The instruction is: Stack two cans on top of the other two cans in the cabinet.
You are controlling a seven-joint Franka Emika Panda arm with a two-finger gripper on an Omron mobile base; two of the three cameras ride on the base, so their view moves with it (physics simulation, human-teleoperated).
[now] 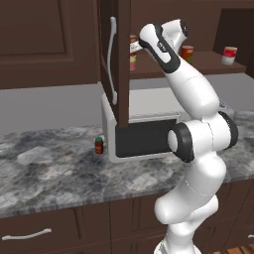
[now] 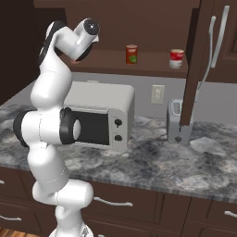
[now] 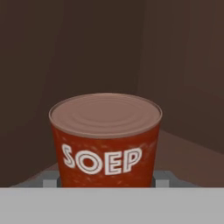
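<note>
In the hand view a red-orange can (image 3: 105,144) marked SOEP, with a pale top, sits upright between my gripper's (image 3: 106,179) two grey fingertips, which press on its sides; the gripper is shut on it. My arm reaches into the open cabinet (image 1: 208,65), behind the edge of its door (image 1: 124,74). Beside that edge a yellow-and-red can (image 1: 133,62) shows under a red one (image 1: 133,39); whether they touch I cannot tell. Another red-orange can (image 1: 187,52) (image 2: 132,54) stands mid-shelf. The red can with a white band (image 1: 229,55) (image 2: 176,58) stands to its right.
Below the shelf a microwave (image 1: 149,129) (image 2: 99,115) rests on the marbled counter (image 1: 49,168). A small red green-capped bottle (image 1: 99,145) stands left of it and a toaster (image 2: 178,125) to the right. The open door with its white handle (image 1: 113,59) hangs over the counter.
</note>
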